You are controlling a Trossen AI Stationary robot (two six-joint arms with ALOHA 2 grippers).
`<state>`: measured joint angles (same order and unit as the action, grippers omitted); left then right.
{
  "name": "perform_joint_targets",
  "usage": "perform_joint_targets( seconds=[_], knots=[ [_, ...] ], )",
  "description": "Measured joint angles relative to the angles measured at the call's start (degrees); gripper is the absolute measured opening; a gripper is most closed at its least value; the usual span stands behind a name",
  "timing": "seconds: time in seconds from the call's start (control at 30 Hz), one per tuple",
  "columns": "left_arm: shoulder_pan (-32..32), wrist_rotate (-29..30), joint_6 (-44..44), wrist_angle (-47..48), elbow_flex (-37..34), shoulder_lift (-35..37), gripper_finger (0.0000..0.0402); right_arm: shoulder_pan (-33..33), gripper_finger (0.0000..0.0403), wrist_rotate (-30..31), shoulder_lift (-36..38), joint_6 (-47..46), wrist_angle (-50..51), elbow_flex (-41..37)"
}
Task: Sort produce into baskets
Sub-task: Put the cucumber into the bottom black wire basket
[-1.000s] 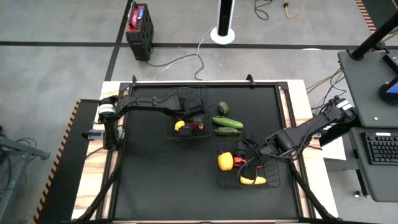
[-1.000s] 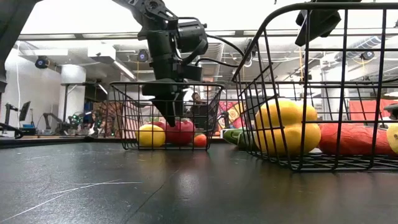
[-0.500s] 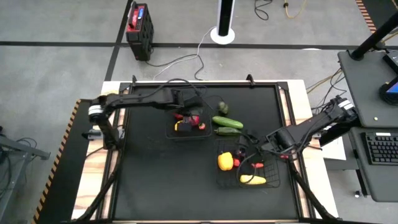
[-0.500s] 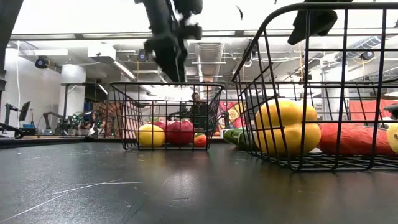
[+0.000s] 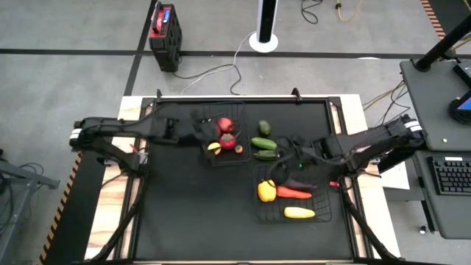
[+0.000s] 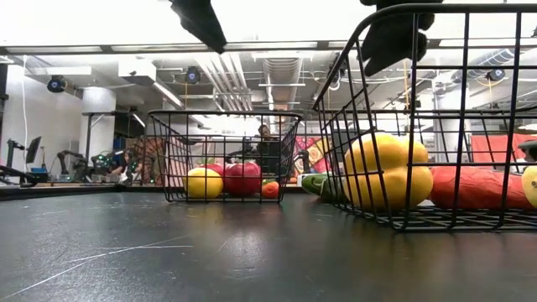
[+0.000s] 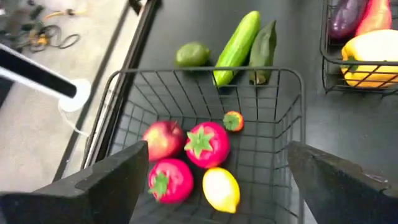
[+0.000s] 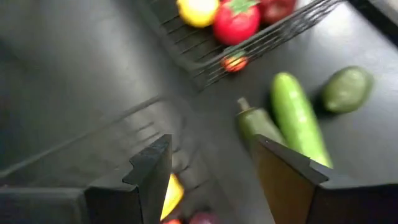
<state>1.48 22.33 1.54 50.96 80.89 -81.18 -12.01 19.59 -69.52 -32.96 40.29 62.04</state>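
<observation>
Produce sat mostly sorted as both arms shifted. A second before, the left gripper [image 5: 205, 137] had been low inside the far basket [image 5: 246, 152] and the right arm had hung over the near basket [image 5: 324, 217]. The left arm had since lifted and drawn back toward 9 o'clock, its fingers spread wide with nothing between them. We read that as a piece delivered. The right gripper [image 5: 289, 152] had swung away from the near basket toward 12 o'clock, and its jaws stood apart and empty, just short of the loose greens. That suggested to us that the next pick would come from there. The far basket, at 11 o'clock from the mat's centre, held five pieces packed close: a red apple [image 7: 163, 138], two red tomato-like pieces [image 7: 202, 144], a lemon [image 7: 221, 190] and a small orange-red fruit [image 7: 233, 120]. The near basket, at 4 o'clock, held a yellow pepper [image 5: 266, 191], a long red pepper [image 5: 294, 193], a yellow piece [image 5: 298, 213] and a purple eggplant [image 7: 345, 18]. Three green pieces were left on the mat [image 5: 184, 213] at 1 o'clock, between the baskets. These were a cucumber [image 5: 263, 143], a darker green piece [image 5: 269, 155] lying alongside it, and a round green fruit [image 5: 265, 127] just beyond. All looked small, smooth and glossy, and the cucumber was likely to roll under a careless pinch.
</observation>
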Motion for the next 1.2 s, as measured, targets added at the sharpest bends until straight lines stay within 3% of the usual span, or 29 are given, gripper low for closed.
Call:
perform_joint_targets(
  seconds=[0.27,0.5,0.73,0.87,1.0,1.2],
  knots=[
    [11.6,11.1,12.4,-5.8,-13.0,9.2,0.0362,8.2,0.0212,-0.5,-0.1,1.8,2.1,4.5],
    [19.8,17.5,22.6,-7.5,-20.4,14.3,0.0362,13.1,0.0212,-2.0,-2.1,6.6,10.7,9.8],
    [24.4,19.9,26.9,-8.6,-21.4,15.3,0.0362,19.0,0.0212,-2.0,-8.3,5.5,24.1,15.7],
    [27.8,29.1,27.5,-9.0,-21.4,14.9,0.0362,21.8,0.0212,-3.1,-12.1,7.9,27.1,16.6],
    [32.8,38.3,29.1,-9.1,-21.4,14.8,0.0362,25.5,0.0212,-10.5,-15.5,10.4,27.1,16.2],
    [37.6,44.4,31.0,-9.0,-21.4,14.8,0.0362,27.3,0.0212,-10.5,-20.3,13.3,26.3,16.2]
  ],
)
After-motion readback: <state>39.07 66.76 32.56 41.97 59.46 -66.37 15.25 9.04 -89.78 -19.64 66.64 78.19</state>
